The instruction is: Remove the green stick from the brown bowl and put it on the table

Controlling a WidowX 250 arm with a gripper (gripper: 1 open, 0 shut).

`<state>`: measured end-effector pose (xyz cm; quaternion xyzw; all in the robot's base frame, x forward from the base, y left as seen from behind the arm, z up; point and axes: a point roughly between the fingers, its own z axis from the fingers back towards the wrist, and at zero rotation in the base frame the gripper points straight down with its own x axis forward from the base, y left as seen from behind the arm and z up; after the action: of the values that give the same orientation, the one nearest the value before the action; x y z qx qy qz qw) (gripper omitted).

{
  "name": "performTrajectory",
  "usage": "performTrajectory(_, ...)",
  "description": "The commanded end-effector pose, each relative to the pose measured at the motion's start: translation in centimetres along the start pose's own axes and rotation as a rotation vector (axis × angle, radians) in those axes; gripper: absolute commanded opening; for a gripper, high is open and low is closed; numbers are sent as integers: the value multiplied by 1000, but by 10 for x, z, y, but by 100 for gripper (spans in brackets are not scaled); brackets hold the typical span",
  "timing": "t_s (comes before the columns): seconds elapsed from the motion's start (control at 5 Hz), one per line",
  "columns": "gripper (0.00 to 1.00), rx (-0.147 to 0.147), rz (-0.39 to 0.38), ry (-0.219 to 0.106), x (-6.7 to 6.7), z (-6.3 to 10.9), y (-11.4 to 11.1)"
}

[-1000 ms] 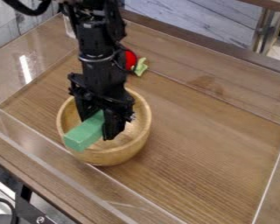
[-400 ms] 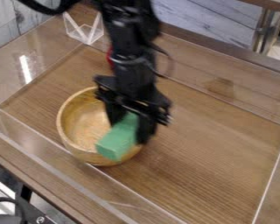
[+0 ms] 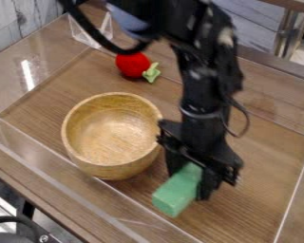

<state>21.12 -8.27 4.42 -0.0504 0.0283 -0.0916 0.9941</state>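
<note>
The green stick (image 3: 178,194) is a flat matte green block, held tilted at the lower end of my gripper (image 3: 197,180), low over the table (image 3: 262,161) to the right of the brown bowl (image 3: 110,135). The black fingers are shut on the stick's upper end. Whether its lower end touches the wood I cannot tell. The round wooden bowl stands hollow and has nothing in it. The arm rises from the gripper toward the top of the view.
A red round toy with a green tip (image 3: 137,65) lies behind the bowl. Low clear acrylic walls (image 3: 66,204) border the tabletop, with the front wall close below the stick. Open wood lies to the right of the gripper.
The gripper has carried the green stick out of the bowl, to the right and down toward the table. The bowl stayed in place and the red toy came into sight.
</note>
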Motion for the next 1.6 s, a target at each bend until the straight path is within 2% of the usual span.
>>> performTrajectory(0.0,0,6,-44,-56,11,-12,-1)
performTrajectory(0.4,0,30,-135,-86,8,-13,-9)
performTrajectory(0.8,0,44,-167,-112,10,-1,1)
performTrajectory(1.2,0,63,-280,-144,19,15,-9)
performTrajectory(1.4,0,75,-240,-160,16,13,-9)
